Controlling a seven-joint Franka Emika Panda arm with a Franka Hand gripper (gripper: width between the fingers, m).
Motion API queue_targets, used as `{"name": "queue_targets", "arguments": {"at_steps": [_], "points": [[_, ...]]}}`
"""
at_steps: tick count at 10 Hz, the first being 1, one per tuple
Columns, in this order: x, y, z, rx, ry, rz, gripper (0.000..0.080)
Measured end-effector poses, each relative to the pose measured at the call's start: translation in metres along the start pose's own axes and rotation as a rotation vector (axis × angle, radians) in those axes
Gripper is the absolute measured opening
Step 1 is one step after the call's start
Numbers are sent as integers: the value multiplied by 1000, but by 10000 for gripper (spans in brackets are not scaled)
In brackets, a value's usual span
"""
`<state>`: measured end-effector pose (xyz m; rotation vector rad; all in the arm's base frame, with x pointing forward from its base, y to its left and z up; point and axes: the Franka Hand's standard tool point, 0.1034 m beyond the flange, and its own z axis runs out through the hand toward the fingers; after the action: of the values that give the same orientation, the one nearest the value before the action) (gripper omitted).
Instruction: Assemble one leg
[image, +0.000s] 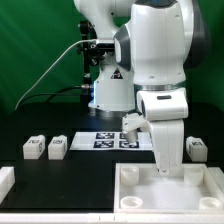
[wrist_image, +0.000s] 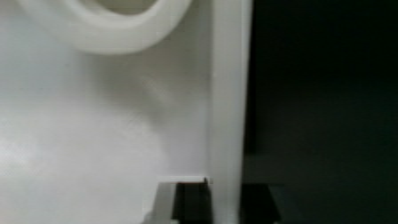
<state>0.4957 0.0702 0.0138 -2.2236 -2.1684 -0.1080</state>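
The fingers (image: 165, 171) are hanging low at the white tray's rim (image: 122, 186), nearly shut, while the nearest leg (image: 197, 148) is sitting untouched on the bench (image: 80, 176) at their two o'clock in the exterior view.

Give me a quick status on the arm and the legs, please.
Arm's tool down at tray rim, nearly shut. Legs loose on table: two on exterior view's left, one on its right. Nothing blocking seen.

No writing is legible; only black-and-white square tags (image: 103, 140) show on the marker board (image: 82, 141) and the legs (image: 57, 148).
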Motion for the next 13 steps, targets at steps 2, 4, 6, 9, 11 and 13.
{"name": "queue_targets", "arguments": {"at_steps": [2,4,6,9,11,13], "points": [[0,0,0,0,0,1,248],[-1,0,0,0,0,1,386],[-1,0,0,0,0,1,626],[-1,0,0,0,0,2,646],[-1,0,0,0,0,2,649],[-1,0,0,0,0,2,649]]}}
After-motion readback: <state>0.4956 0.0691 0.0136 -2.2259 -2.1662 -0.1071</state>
